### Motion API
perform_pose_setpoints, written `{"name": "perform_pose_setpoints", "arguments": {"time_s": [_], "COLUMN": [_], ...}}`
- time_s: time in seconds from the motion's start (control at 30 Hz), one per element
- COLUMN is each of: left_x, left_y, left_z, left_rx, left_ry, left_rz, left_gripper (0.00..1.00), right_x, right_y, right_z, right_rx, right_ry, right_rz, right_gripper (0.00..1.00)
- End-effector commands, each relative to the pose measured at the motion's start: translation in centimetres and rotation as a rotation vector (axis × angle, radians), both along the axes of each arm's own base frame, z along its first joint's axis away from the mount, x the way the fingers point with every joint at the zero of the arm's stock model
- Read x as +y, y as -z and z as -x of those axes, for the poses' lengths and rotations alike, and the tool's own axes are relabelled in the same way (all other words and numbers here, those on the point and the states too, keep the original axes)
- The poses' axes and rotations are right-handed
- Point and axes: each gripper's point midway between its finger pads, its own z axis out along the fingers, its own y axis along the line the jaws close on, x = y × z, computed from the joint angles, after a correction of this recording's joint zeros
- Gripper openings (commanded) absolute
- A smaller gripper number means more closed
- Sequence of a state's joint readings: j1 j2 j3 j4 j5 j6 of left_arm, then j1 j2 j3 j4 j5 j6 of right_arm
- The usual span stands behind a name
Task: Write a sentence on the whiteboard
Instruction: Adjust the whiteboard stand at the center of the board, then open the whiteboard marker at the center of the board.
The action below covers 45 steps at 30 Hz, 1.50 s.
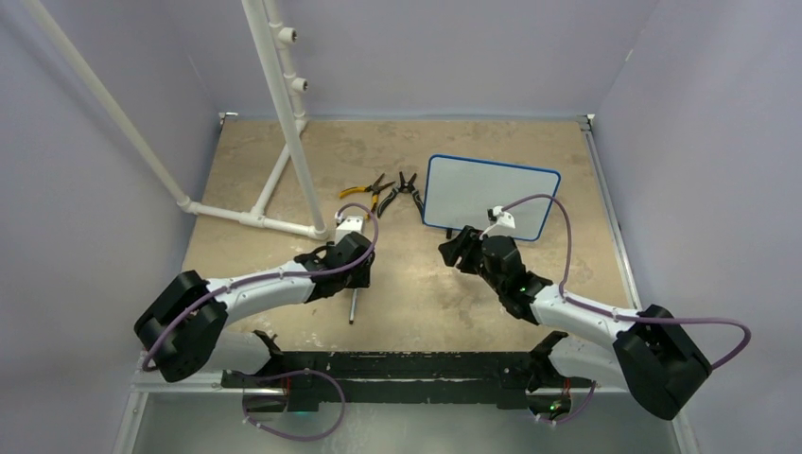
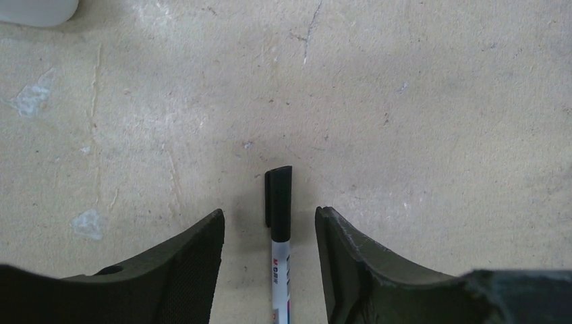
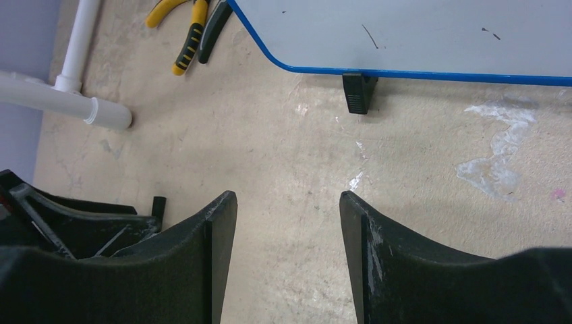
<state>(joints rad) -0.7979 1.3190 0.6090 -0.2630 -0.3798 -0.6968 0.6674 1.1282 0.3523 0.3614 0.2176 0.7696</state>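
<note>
The whiteboard (image 1: 490, 197), white with a blue rim, stands at the back right of the table. It also shows in the right wrist view (image 3: 418, 34) with one black foot (image 3: 357, 92). Its face bears only a few tiny black marks and no sentence. A capped black-and-white marker (image 2: 279, 223) lies on the table, and shows in the top view (image 1: 353, 307) too. My left gripper (image 2: 270, 212) is open, a finger on each side of the marker and neither touching it. My right gripper (image 3: 289, 197) is open and empty over bare table, just in front of the board's lower left corner (image 1: 457, 251).
Yellow-handled pliers (image 1: 364, 192) and black pliers (image 1: 405, 189) lie left of the board, and also show in the right wrist view (image 3: 189, 27). A white PVC pipe frame (image 1: 284, 113) stands at the back left, its base pipe (image 3: 81, 101) on the table. Purple walls enclose the table.
</note>
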Motion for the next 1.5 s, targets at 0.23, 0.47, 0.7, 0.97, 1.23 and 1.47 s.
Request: {"name": "perform_pose_setpoints", "arguments": {"time_s": [0.23, 0.47, 0.7, 0.97, 1.23, 1.47], "left_x": [-1.4, -0.8, -1.3, -7.2, -10.9, -11.8], "left_y": [0.2, 1.2, 1.7, -3.6, -10.8, -13.2], "left_z": [-1.9, -1.5, -0.4, -2.5, -4.5, -4.9], "left_rx": [-0.034, -0.001, 0.033, -0.075, -0.228, -0.282], "left_ry": [0.047, 0.033, -0.034, -0.026, -0.05, -0.041], "left_rz": [-0.12, -0.168, -0.06, 0.298, 0.643, 0.756], "left_gripper": [0.36, 0.23, 0.02, 0.0, 0.0, 0.0], "right_x": [0.1, 0.0, 0.6, 3.7, 5.9, 8.3], "right_y": [-1.4, -1.5, -3.4, -7.6, -8.2, -6.9], "right_z": [-0.4, -0.5, 0.0, 2.3, 4.7, 5.3], "right_rx": [-0.062, -0.066, -0.13, -0.282, -0.301, -0.253], "right_ry": [0.006, 0.012, -0.042, -0.286, -0.459, -0.568], "right_rz": [-0.027, -0.028, -0.063, -0.163, -0.211, -0.203], "right_gripper": [0.6, 0.6, 0.59, 0.66, 0.64, 0.57]}}
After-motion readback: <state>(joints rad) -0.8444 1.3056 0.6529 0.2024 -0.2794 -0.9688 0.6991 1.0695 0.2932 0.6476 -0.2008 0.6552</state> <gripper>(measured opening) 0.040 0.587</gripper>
